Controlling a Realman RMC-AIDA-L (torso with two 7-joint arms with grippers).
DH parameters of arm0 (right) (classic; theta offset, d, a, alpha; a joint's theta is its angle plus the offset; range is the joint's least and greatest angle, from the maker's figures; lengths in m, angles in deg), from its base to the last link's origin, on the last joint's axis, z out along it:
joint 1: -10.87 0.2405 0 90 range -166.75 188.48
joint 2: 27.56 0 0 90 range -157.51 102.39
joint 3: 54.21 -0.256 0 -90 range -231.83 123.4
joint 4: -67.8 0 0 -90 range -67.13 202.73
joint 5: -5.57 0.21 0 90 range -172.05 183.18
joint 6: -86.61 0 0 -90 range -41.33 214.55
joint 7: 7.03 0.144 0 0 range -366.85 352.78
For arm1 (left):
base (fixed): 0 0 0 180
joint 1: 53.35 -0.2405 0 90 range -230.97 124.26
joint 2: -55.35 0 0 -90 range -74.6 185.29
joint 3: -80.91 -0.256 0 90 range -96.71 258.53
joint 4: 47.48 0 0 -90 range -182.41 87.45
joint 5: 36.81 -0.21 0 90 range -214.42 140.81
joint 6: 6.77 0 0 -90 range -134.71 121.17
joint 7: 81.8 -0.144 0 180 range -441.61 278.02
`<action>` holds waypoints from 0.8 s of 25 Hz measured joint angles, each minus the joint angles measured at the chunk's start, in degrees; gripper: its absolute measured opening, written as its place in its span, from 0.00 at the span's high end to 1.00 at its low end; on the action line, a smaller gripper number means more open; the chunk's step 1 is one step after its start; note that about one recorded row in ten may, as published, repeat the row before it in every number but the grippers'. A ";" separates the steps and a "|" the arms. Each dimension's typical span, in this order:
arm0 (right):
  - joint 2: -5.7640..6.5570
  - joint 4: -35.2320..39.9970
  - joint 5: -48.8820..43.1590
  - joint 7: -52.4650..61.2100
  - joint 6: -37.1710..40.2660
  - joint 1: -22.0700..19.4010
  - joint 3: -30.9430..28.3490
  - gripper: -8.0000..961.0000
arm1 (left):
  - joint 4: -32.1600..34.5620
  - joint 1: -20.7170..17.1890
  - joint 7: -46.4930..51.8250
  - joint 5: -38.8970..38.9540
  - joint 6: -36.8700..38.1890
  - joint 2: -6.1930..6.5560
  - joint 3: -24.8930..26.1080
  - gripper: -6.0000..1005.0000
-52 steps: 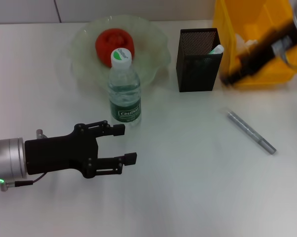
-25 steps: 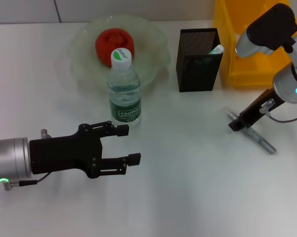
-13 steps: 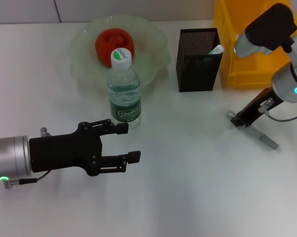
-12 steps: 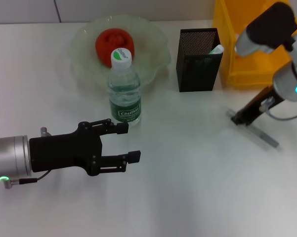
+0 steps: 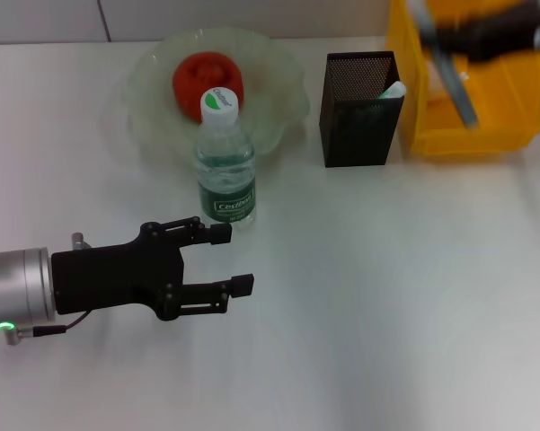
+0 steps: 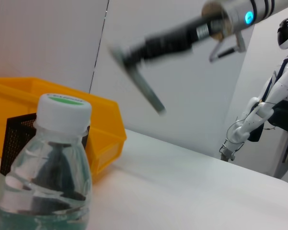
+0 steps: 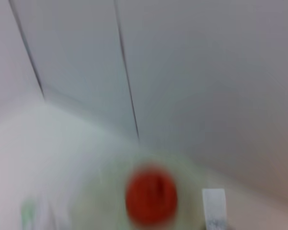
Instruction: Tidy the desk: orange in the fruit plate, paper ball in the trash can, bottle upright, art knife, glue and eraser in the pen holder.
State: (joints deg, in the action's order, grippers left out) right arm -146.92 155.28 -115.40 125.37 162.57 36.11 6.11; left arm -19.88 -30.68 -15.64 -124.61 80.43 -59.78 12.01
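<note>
We judge the art-knife step is in hand: our right pincer [image 5: 436, 36], clamped on the grey art knife [image 5: 454, 76], is up over the yellow trash can [image 5: 467, 135], just beside the black pen holder [image 5: 359, 112]. Next, we think, the knife must swing across above the holder's open mouth and go in end-first, beside the white-tipped item [image 5: 393, 89] already standing in it. The opening is narrow, so the tilted knife needs straightening. The orange [image 5: 202, 76] lies in the fruit plate [image 5: 278, 108]; the bottle [image 5: 225, 162] stands upright just before it. Our left pincer [image 5: 229, 260] hovers with fingers apart over the near desk [image 5: 386, 296], which offers broad open room.
</note>
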 joint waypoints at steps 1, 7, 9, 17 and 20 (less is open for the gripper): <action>0.00 -2.52 5.47 -3.59 -3.73 -0.74 -0.40 0.84 | -0.02 0.00 0.01 0.00 -0.02 0.00 0.00 0.21; -0.02 -26.86 28.61 -26.74 -16.26 2.40 -0.32 0.85 | 0.05 0.17 0.02 0.00 -0.02 -0.31 0.02 0.21; 0.08 -35.40 33.48 -32.50 -17.13 5.04 -0.77 0.85 | 0.04 0.15 -0.01 0.00 -0.03 -0.36 0.08 0.21; 0.01 -53.07 39.57 -44.58 -22.75 11.97 -1.17 0.82 | -0.01 -0.02 -0.33 0.20 -0.13 -0.52 0.26 0.21; -0.12 -53.95 39.99 -45.74 -23.53 12.33 -0.55 0.79 | -0.01 0.00 -0.32 0.20 -0.39 -0.53 0.26 0.21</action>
State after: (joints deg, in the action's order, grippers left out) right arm -147.04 101.33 -75.41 79.64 139.03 48.44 5.55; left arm -19.89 -30.68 -15.96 -124.41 80.04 -60.31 12.27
